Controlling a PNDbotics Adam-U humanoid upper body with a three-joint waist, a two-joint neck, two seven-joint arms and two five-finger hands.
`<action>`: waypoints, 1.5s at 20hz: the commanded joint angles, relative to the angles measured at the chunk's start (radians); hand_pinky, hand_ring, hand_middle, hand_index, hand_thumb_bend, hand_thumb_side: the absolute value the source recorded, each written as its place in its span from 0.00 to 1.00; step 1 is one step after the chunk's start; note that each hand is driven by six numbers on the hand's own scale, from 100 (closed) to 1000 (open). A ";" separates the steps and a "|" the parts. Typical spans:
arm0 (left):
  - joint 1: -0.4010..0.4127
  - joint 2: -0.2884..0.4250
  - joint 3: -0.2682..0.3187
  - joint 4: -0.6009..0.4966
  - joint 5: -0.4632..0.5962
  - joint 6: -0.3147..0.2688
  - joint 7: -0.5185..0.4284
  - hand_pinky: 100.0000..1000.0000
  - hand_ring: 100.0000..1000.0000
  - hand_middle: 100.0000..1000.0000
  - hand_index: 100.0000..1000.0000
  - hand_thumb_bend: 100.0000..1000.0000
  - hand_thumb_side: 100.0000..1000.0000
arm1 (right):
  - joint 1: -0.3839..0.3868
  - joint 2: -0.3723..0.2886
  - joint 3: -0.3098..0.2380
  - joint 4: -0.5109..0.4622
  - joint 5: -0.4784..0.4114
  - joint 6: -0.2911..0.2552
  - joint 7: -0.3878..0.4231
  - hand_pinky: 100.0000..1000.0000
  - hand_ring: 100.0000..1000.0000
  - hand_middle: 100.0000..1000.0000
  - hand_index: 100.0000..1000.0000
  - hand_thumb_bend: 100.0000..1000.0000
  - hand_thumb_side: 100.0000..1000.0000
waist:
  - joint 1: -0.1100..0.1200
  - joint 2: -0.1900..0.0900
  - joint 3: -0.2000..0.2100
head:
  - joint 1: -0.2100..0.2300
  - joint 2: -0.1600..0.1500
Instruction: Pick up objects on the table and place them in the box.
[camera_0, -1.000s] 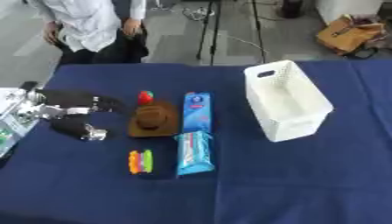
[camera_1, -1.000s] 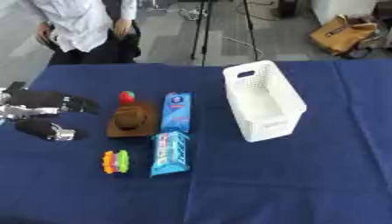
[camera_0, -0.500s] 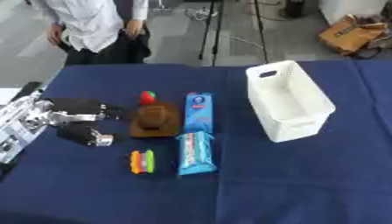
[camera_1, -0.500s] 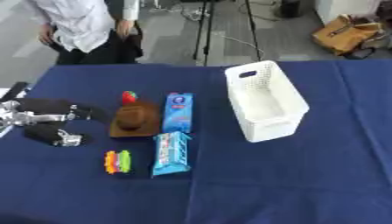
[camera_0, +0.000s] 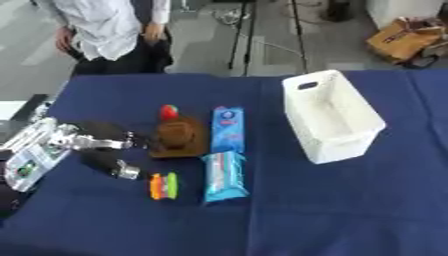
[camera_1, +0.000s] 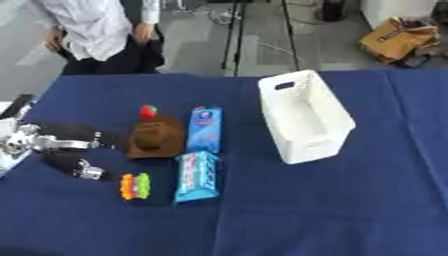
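The white box (camera_0: 332, 116) holds nothing yet; five items, among them a brown hat (camera_0: 178, 138), lie left of it while the left hand (camera_0: 105, 147) reaches in open and empty.

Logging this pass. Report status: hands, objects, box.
Left hand open beside brown object, holding nothing. Right hand not in view. Five objects on the cloth, white box empty. Nothing blocking.

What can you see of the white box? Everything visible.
The white box is a rectangular, plastic-looking bin with finely perforated walls, a thick rim and a handle slot in its far end. It stands upright and open-topped on the blue tablecloth, right of the laid-out items, long side running away from the camera. It looks empty, and nothing touches it but the cloth.
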 joint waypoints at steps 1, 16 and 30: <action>-0.022 0.020 0.004 -0.001 0.017 -0.026 -0.053 1.00 1.00 1.00 1.00 0.48 1.00 | -0.008 -0.016 -0.008 -0.016 -0.008 0.001 -0.008 0.87 0.90 0.87 0.84 0.00 1.00 | -0.004 -0.011 0.000 | 0.006 -0.009; -0.018 0.006 -0.029 0.016 0.032 0.065 -0.101 1.00 1.00 1.00 1.00 0.45 1.00 | -0.010 -0.009 -0.004 -0.016 -0.023 0.001 -0.024 0.86 0.90 0.86 0.83 0.00 1.00 | -0.003 -0.007 -0.006 | 0.020 -0.009; -0.003 -0.009 -0.032 -0.009 -0.085 0.002 -0.066 1.00 1.00 1.00 1.00 0.47 1.00 | -0.005 -0.001 -0.002 -0.016 -0.038 0.005 -0.033 0.86 0.90 0.85 0.81 0.00 1.00 | -0.004 -0.005 -0.007 | 0.022 -0.013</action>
